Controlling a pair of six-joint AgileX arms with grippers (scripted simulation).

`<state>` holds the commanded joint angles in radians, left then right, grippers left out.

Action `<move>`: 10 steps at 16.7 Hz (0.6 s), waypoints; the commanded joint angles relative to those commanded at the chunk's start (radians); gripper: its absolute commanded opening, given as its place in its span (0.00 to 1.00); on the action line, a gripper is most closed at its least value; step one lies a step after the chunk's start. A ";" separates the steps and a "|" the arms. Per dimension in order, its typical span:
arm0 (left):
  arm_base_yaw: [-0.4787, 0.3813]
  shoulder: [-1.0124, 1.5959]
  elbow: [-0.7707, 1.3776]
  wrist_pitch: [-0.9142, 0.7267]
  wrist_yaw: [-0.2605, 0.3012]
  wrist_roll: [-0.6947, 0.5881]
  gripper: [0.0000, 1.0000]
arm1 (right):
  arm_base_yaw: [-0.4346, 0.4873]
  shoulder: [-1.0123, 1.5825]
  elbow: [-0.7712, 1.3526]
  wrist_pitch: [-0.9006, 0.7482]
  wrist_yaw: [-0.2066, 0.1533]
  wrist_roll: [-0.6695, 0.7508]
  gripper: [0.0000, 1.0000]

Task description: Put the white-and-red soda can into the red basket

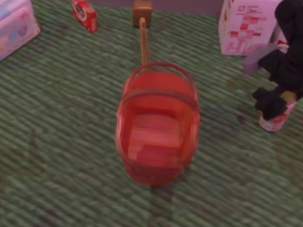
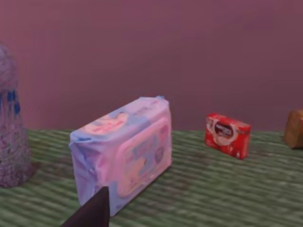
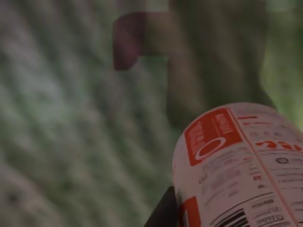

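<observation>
Oval orange-red woven basket (image 1: 157, 126) with hoop handle: stood at table centre. My right gripper (image 1: 274, 103): at 3 o'clock of the basket, fingers over the small white-and-red soda can (image 1: 274, 121), which stood upright on the green mat. My left arm: parked at 9 o'clock.

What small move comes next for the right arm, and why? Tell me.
Probably close on the can and lift it straight up. The right gripper sits over its top, the can stands on the table at the right, and the basket waits in the middle.
</observation>
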<state>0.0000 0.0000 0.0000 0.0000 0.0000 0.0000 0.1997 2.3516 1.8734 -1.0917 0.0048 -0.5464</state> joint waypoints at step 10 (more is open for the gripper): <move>0.000 0.000 0.000 0.000 0.000 0.000 1.00 | -0.003 -0.002 0.000 0.000 0.000 0.001 0.00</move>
<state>0.0000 0.0000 0.0000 0.0000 0.0000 0.0000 0.1970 2.3500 1.8738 -1.0921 0.0048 -0.5451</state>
